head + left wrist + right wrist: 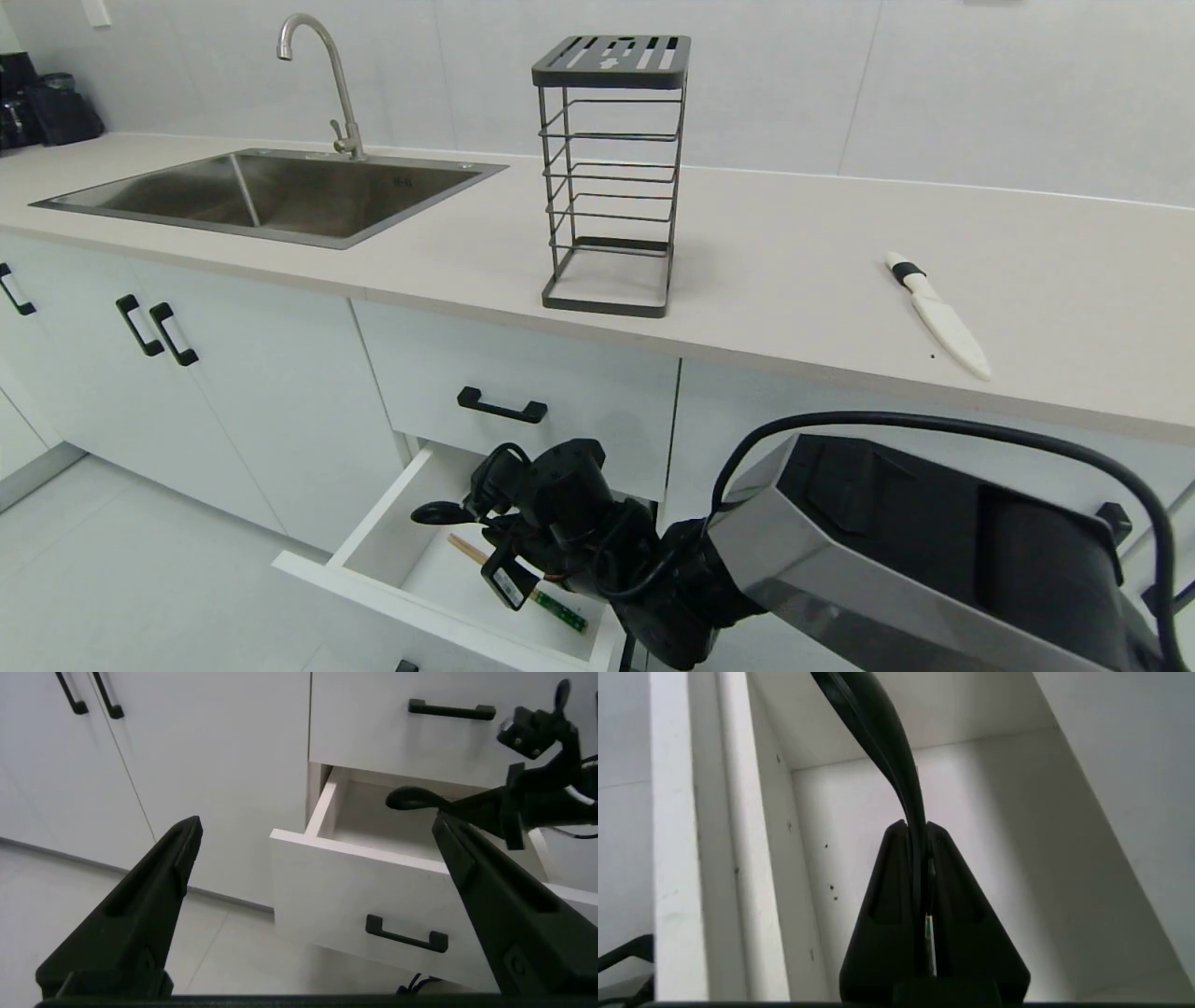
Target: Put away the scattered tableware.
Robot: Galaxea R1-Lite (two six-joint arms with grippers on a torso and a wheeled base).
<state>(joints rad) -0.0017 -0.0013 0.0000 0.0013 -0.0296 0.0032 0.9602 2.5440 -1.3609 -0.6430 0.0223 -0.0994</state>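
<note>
Right gripper [918, 845] is clamped on the handle of the black spoon [437, 512] over the open drawer [372, 518], toward its left wall, left gripper [318, 829] spread wide open; the spoon looks light, stiff and slick, so I'd grab mid-handle.

A pale counter [794, 243] runs along the tiled wall. A steel sink [187, 187] is set into its left part, with a curved tap [322, 65] at the sink's back rim. A dark wire rack [611, 61] stands upright mid-counter, close to the front edge. Toward the right end a white knife [936, 315] with a black band lies flat, tip toward the front edge. Below the counter, an open drawer [373, 523] holds a thin wooden stick with a green end [560, 611] on its floor.
</note>
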